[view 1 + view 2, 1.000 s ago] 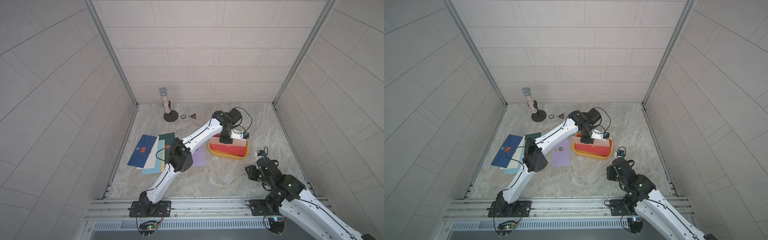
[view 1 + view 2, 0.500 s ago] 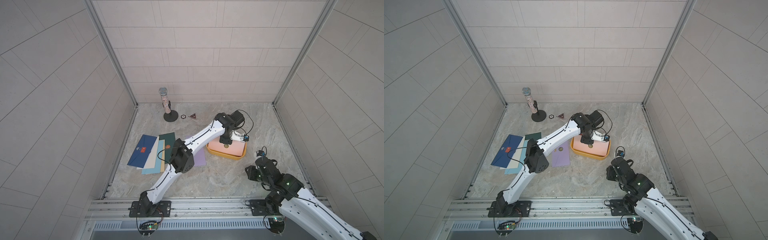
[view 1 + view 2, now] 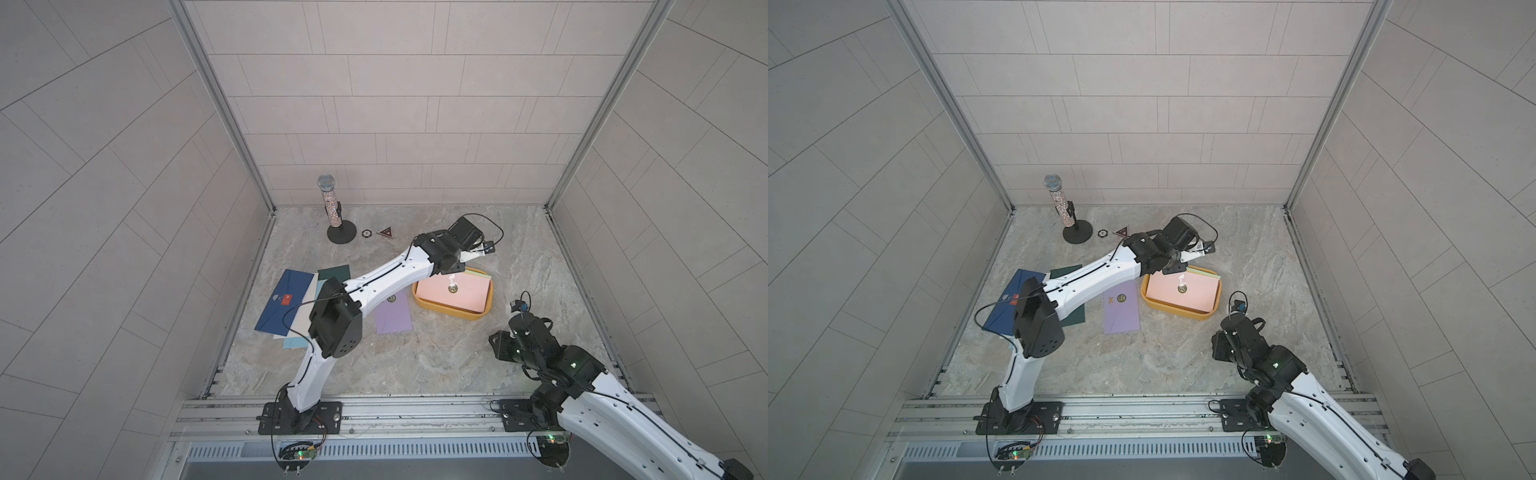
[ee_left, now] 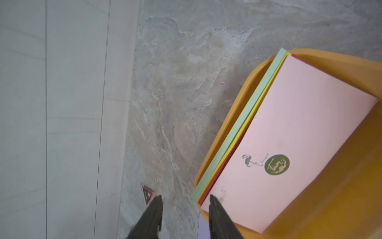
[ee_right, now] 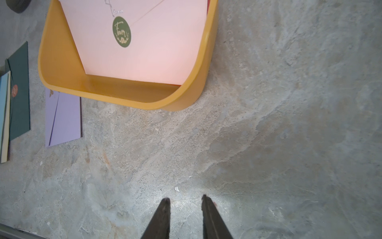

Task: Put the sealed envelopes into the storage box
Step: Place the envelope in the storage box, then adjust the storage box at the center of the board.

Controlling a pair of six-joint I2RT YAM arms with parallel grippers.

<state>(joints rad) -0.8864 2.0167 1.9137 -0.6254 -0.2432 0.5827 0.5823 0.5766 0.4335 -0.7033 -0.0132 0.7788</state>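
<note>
The mustard storage box holds a stack of sealed envelopes. A pink envelope with a green seal lies on top. Light green, yellow and red edges show beneath it. My left gripper hovers open and empty over the box's corner. On the table lie a lilac envelope, a dark green envelope and a navy envelope, with cream and light blue ones under the navy. My right gripper is open over bare table near the box.
A glittery microphone on a black stand stands at the back. A round badge and a triangular badge lie beside it. Tiled walls close in three sides, and a metal rail runs along the front.
My left gripper opened and let go of the pink envelope, which now lies flat over the red one in the box. The gripper rose toward the back. The right jaws widened slightly.
</note>
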